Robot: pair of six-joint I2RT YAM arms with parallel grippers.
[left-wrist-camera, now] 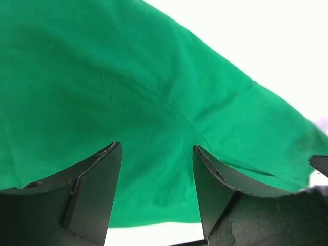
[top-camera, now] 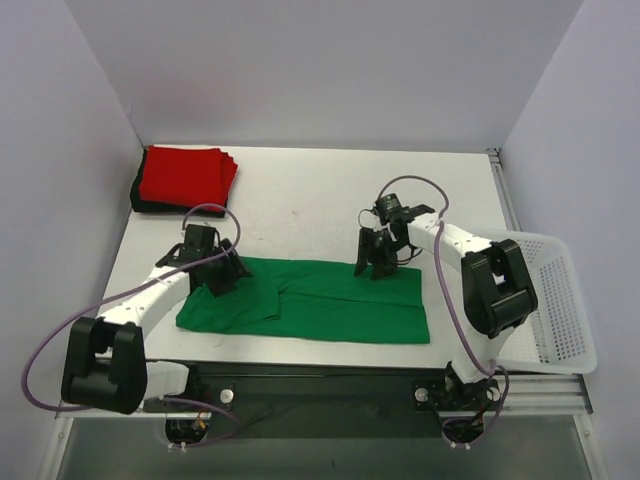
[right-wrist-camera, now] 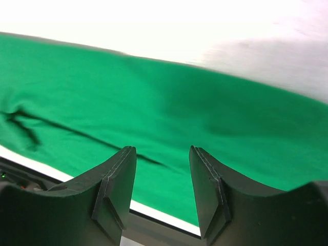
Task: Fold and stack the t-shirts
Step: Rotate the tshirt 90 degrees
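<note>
A bright green t-shirt [top-camera: 320, 300] lies folded into a long strip across the near middle of the table. My left gripper [top-camera: 222, 277] is open just above its left part, with only green cloth [left-wrist-camera: 128, 102] showing between the fingers. My right gripper [top-camera: 372, 266] is open over the strip's far edge, above the green cloth [right-wrist-camera: 169, 118], holding nothing. A folded red t-shirt [top-camera: 185, 173] lies on a folded black one [top-camera: 137, 196] at the far left corner.
A white mesh basket [top-camera: 552, 300] hangs off the table's right edge beside the right arm. The table [top-camera: 300, 205] is white, with grey walls on three sides. Its near edge runs just in front of the green strip.
</note>
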